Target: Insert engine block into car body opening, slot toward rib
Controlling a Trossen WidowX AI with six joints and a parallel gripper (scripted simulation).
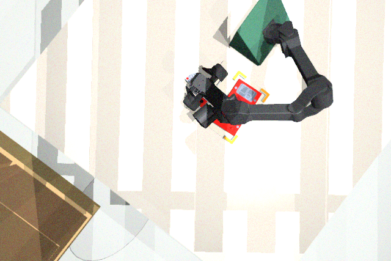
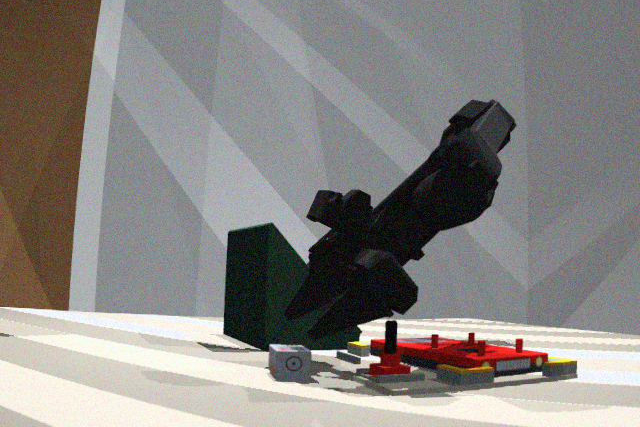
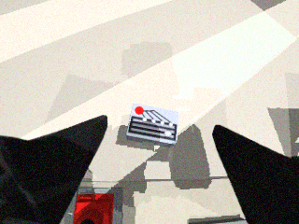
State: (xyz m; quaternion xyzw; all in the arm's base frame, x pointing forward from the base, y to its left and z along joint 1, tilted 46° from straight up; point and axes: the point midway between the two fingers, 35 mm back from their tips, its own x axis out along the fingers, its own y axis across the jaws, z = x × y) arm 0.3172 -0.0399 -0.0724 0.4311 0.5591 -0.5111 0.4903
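Hand [image 1: 201,93] [image 2: 298,325] [image 3: 160,124] wide, nothing held, above grey boxy engine block w/ red dot [image 1: 190,77] [image 2: 290,363] [image 3: 152,125], upright on tabletop [image 1: 208,220] [image 2: 155,391] [image 3: 93,89]; for regrasp, align fingers w/ block sides, descend straight, close gently. Count: 1 block, 1 flat red car body [image 1: 234,128] [image 2: 444,351], 1 black peg on red base [image 2: 390,338], 1 green wedge-like solid [image 1: 252,30] [image 2: 247,282].

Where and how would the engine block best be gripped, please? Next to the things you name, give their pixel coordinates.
Grip the engine block [image 1: 190,77] [image 2: 290,363] [image 3: 152,125] from above, fingers on its two short sides: it sits flat, and the open gripper [image 2: 298,325] [image 3: 160,124] already straddles those sides in the wrist view.
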